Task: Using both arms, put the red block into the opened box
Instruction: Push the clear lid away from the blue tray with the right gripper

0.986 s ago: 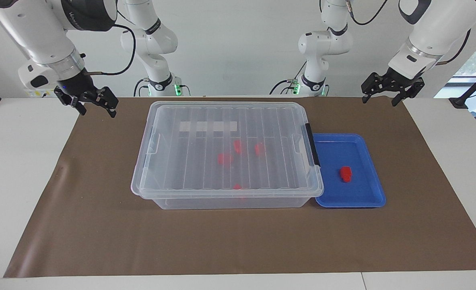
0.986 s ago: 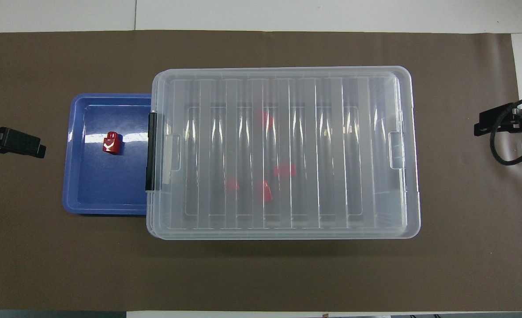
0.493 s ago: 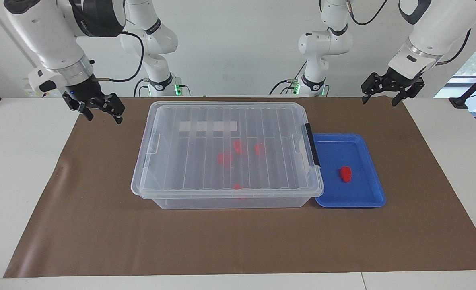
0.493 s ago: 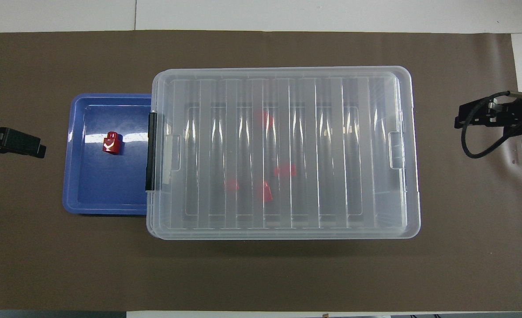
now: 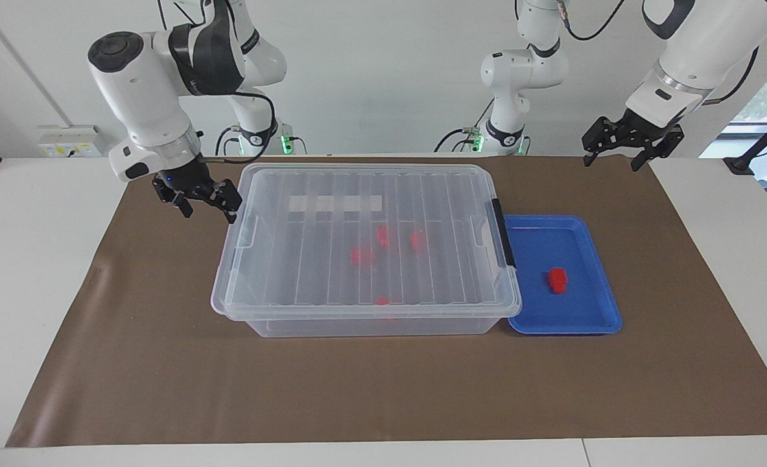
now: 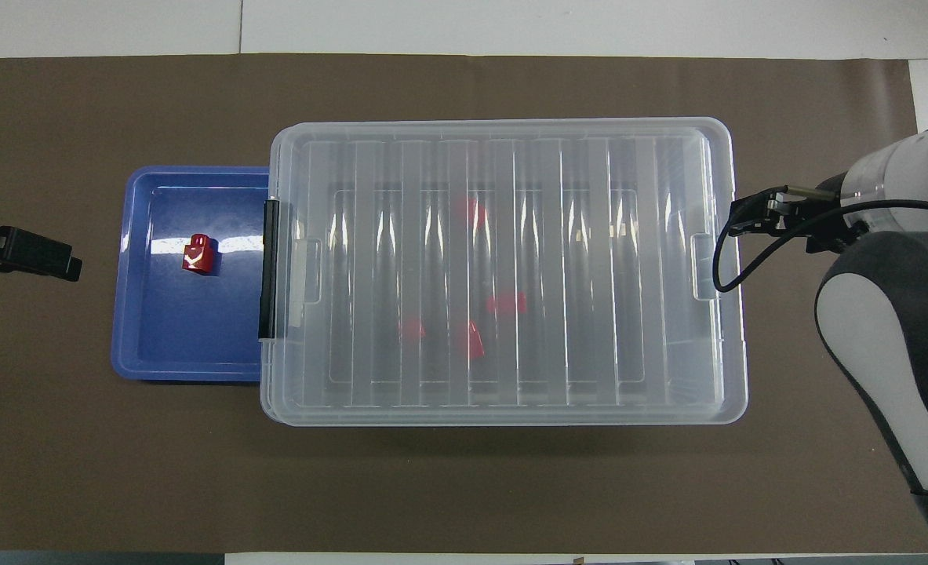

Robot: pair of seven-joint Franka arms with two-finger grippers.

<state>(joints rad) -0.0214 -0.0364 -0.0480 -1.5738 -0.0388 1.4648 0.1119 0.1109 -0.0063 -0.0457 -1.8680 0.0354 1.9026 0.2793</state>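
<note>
white table (image 5: 39,272) under a brown paper mat (image 5: 163,376); plain white wall at the robots' end. box (image 5: 364,246) mid-mat, ribbed lid on, red pieces inside. red block (image 5: 557,279) in blue tray (image 5: 600,311), touching the box at the left arm's end. right end effector (image 5: 203,202) fingers apart, empty, just beside the box's end. left end effector (image 5: 618,157) fingers apart, empty, waits over the mat beside the tray.

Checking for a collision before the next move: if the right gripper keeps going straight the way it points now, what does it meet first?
Probably the box: the right gripper, open, points down at its lid's rim on the right arm's end. It may just miss and meet the brown mat; depth is unclear.
</note>
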